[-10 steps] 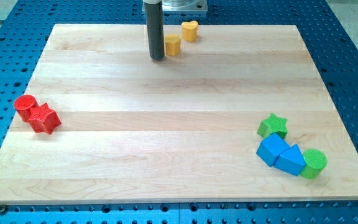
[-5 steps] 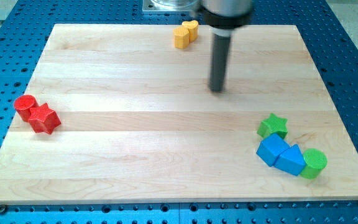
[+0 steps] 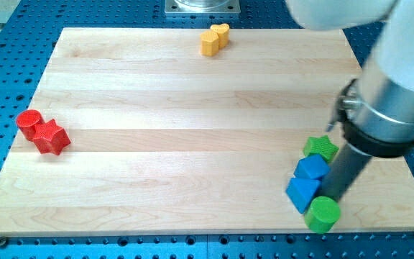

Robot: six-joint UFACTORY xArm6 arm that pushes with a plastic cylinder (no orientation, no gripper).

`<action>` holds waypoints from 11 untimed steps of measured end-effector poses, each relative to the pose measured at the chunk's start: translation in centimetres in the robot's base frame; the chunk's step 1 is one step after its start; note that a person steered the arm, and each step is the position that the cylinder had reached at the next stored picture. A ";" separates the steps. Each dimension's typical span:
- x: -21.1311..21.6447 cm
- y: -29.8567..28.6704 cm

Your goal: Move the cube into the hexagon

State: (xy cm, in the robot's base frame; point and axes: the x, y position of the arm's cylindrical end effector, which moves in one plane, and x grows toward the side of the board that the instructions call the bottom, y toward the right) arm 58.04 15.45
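Note:
The blue cube lies at the view's lower right, with a blue triangular block touching it just below. The yellow hexagon sits at the view's top centre, against a yellow heart. My tip is at the right side of the two blue blocks, close beside a green cylinder, and appears to touch them. A green star sits just above the cube, just left of the arm.
A red cylinder and a red star touch each other at the view's left edge of the wooden board. The arm's large grey body covers the board's right edge.
My tip has swept from the top centre down to the lower right. The blue triangle and green cylinder have shifted left and down; the hexagon was earlier nudged against the heart.

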 end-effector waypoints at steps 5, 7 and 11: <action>3.6 -9.9; 0.7 -12.1; 2.3 -1.6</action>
State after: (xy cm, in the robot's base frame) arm 60.30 13.85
